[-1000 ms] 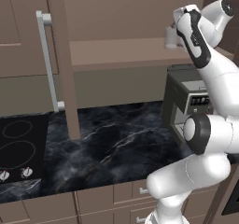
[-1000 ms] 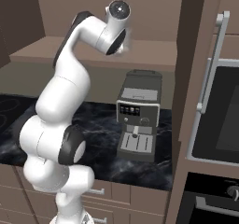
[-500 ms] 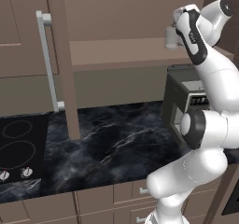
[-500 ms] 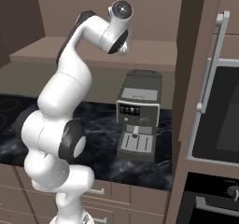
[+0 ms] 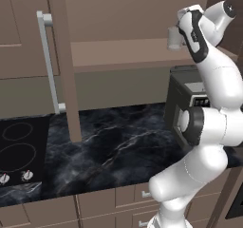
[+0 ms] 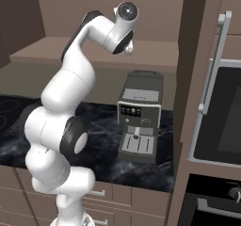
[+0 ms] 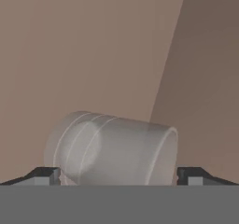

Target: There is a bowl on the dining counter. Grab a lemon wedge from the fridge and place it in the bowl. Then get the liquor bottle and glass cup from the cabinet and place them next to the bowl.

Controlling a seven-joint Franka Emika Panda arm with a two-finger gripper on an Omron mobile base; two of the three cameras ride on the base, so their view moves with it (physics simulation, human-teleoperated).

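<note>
A clear glass cup (image 5: 174,38) stands on the shelf of the open cabinet (image 5: 118,51). My gripper (image 7: 119,174) is raised to shelf height and reaches in at it. In the hand view, which is rolled sideways, the cup (image 7: 112,148) lies beyond my two dark fingertips (image 7: 46,174), base toward one tip and rim toward the other. The jaws stand wide open, not yet around the cup. In the right base view my hand (image 6: 126,34) hangs in front of the shelf. The bowl, lemon wedge and liquor bottle are out of view.
A coffee machine (image 6: 139,114) sits on the dark marble counter (image 5: 114,151) below the shelf. The open cabinet door (image 5: 59,65) with its long handle stands to the left, with a stove top (image 5: 16,151) beyond it. A wall oven (image 6: 221,112) is at the right.
My arm's lower links have shifted slightly. The hand has moved closer to the cup, and the jaws are as wide as before.
</note>
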